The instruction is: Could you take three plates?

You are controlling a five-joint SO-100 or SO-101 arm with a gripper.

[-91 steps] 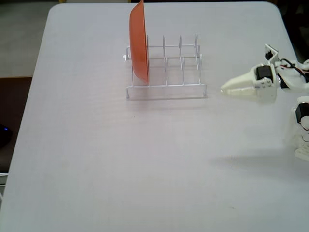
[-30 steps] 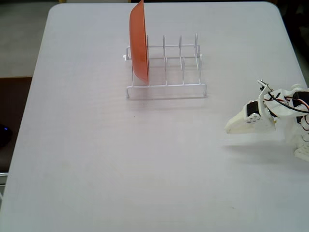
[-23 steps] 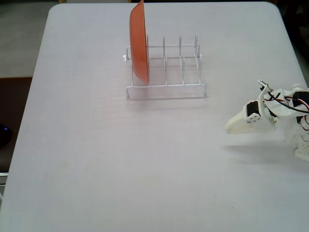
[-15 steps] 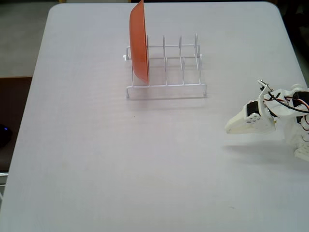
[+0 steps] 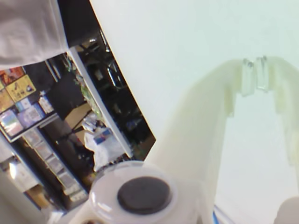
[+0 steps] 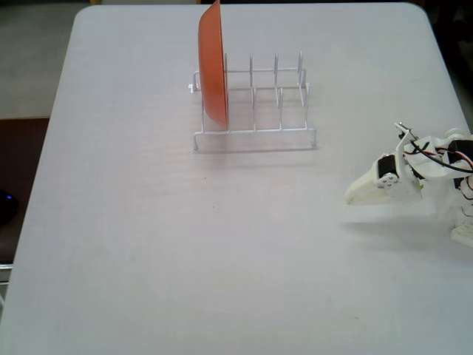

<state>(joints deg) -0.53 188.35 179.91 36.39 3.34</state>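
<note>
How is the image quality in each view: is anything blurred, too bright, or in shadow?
Wrist view: the gripper is close and soft, the table washed out to pale white. Fixed view: even light, slightly soft; the rack and orange plate read clearly, and the arm casts a faint shadow.

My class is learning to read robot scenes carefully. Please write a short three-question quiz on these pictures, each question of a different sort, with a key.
1. True or false: the upright orange round plastic plate stands in the end slot of the white wire dish rack at the left of the fixed view.
2. How many plates are in view? A) one B) three C) four
3. Fill in: the white two-finger gripper holds ____.

Key: 1. True. 2. A. 3. Nothing; in the wrist view its fingertips meet with only the white table behind them.
</note>
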